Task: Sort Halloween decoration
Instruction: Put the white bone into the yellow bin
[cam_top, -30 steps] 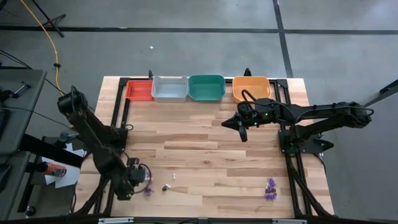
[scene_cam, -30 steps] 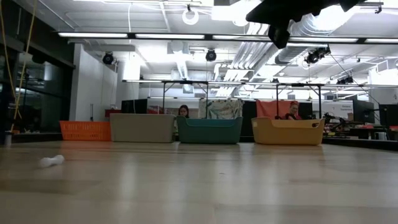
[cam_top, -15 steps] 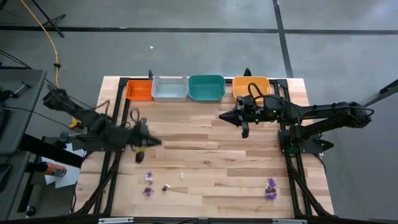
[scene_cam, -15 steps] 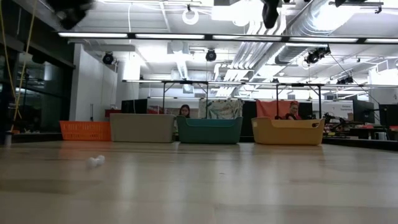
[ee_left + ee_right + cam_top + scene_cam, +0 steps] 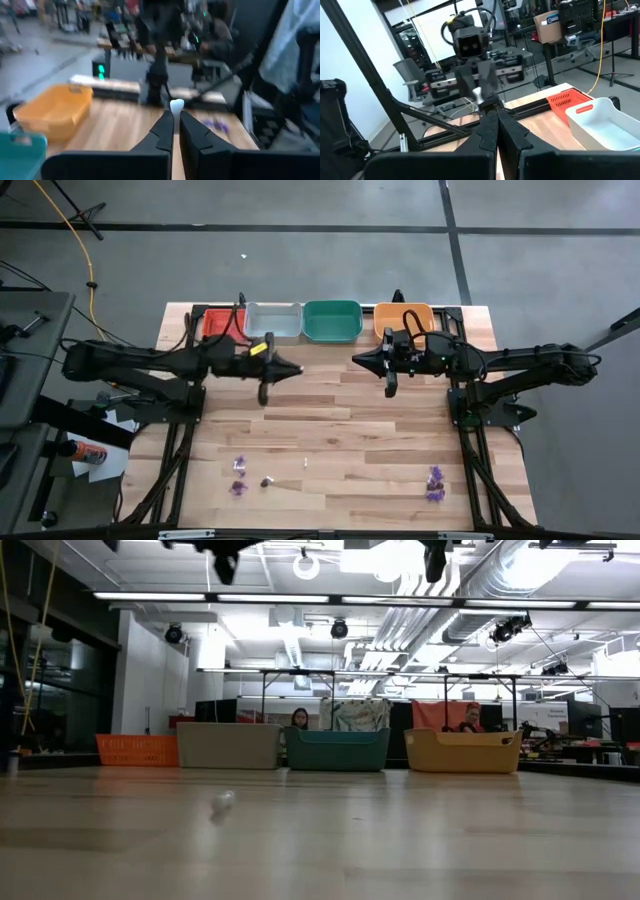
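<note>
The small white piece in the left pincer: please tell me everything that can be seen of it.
The white piece is tiny, pale and smooth, and looks like plastic, with a rounded, knob-like end. Only that end shows; the rest is hidden between the dark fingertips of the left pincer, which is shut on it. It sticks straight out from the tips. It is held in the air above the wooden table, and nothing but the pincer touches it.

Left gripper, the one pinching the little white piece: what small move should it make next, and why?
Probably carry it the short way on over the green tray, then open. The left gripper is shut on a pale trinket and hangs above the table just in front of that tray. Which tray takes pale pieces cannot be told. The right gripper waits near the orange tray.
</note>
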Motion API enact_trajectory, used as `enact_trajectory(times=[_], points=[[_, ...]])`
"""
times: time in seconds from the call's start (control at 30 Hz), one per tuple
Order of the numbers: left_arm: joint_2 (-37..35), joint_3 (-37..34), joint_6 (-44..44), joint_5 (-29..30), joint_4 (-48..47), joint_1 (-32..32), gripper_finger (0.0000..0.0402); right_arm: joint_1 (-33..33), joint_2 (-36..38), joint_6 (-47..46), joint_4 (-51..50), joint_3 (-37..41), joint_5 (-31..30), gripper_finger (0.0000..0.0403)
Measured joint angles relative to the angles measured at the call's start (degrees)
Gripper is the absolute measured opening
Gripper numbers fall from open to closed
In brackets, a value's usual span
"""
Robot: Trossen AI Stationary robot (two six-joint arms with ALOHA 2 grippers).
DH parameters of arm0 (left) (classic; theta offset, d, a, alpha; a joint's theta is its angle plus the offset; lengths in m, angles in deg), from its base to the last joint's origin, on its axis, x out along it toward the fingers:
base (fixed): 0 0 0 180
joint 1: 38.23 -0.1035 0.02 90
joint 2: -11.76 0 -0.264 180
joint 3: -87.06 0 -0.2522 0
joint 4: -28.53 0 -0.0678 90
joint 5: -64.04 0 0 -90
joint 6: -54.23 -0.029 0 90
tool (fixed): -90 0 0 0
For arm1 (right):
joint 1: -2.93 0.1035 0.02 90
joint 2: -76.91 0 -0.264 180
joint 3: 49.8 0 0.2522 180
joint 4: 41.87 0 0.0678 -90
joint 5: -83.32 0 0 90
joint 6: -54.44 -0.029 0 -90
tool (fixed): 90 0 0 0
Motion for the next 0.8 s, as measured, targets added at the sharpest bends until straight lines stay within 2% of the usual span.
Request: enact_trajectory(times=[0.17, 0.3, 0.47, 0.73, 0.8], points=[[7.0, 0.0, 3.8, 0.0, 11.7, -3.7, 0.0000, -0.4, 0.0, 4.1, -0.1, 0.0, 0.0, 0.0000], [11.0, 0.0, 8.0, 0.3, 15.4, -5.7, 0.0000, -1.2, 0.0, 7.5, -0.2, 0.0, 0.0, 0.0000], [13.1, 0.0, 12.1, 0.8, 15.4, -7.0, 0.0000, -2.7, 0.0, 7.3, -0.4, 0.0, 0.3, 0.0000], [13.4, 0.1, 12.1, 0.9, 15.2, -7.6, 0.0000, -4.6, 0.0, 7.3, -0.2, 0.0, 0.8, 0.0000], [14.7, 2.3, 11.7, 1.5, 12.1, -8.5, 0.0000, -5.2, 0.0, 7.3, 0.9, 0.0, 0.8, 0.0000]])
